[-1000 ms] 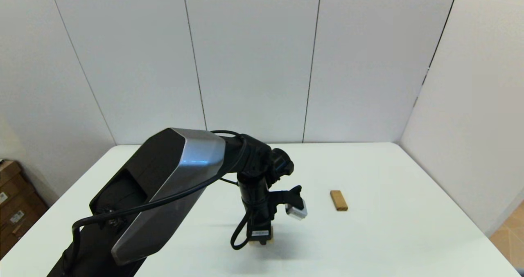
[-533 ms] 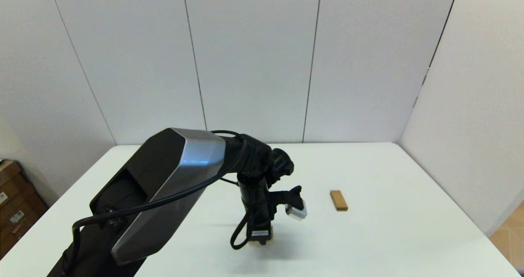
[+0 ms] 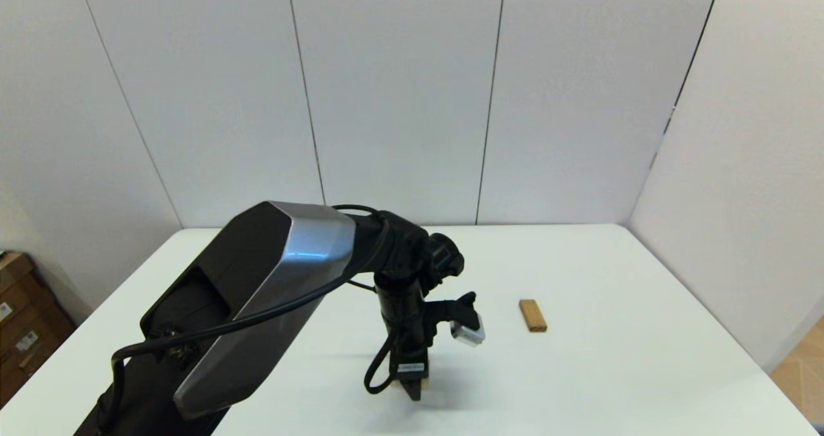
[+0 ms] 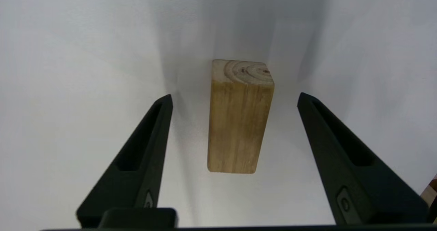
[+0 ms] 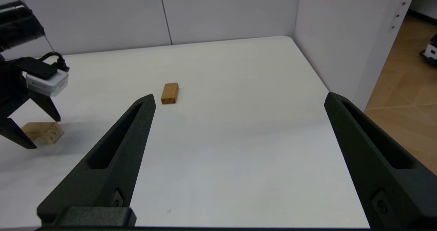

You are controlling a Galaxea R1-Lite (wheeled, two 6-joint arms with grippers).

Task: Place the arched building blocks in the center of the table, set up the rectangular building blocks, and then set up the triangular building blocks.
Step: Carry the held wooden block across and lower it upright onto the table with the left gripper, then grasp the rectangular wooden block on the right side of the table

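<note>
wood grain runs along the length of the arched building block (image 4: 239, 118), which lies on the tabletop (image 3: 579, 371) between our left gripper (image 4: 235, 98)'s fingers (image 4: 150, 139). in the left wrist view its long axis lies parallel to those fingers, with a ring-marked end face pointing away from the wrist. the fingers stand apart, one on each side of the block, and neither touches it. in the head view the left gripper (image 3: 412, 384) points straight down near the middle of the tabletop, a little toward our side, and hides nearly all of the block.

the rectangular building block (image 3: 532, 315) lies flat on the tabletop, well apart from the left gripper on the right side, its long axis running roughly away from us. in the right wrist view the same plank (image 5: 169, 93) shows beyond the fingertips.

our right gripper (image 5: 239, 98) points level from the near side of the tabletop with its fingers (image 5: 112, 156) wide apart and nothing between them.

a small white label sits on the left gripper's body, but we cannot read its writing.

compared with half a second ago, the left gripper's fingers have spread and less of the tan block peeks out beneath them in the head view; the plank lies where it did.
</note>
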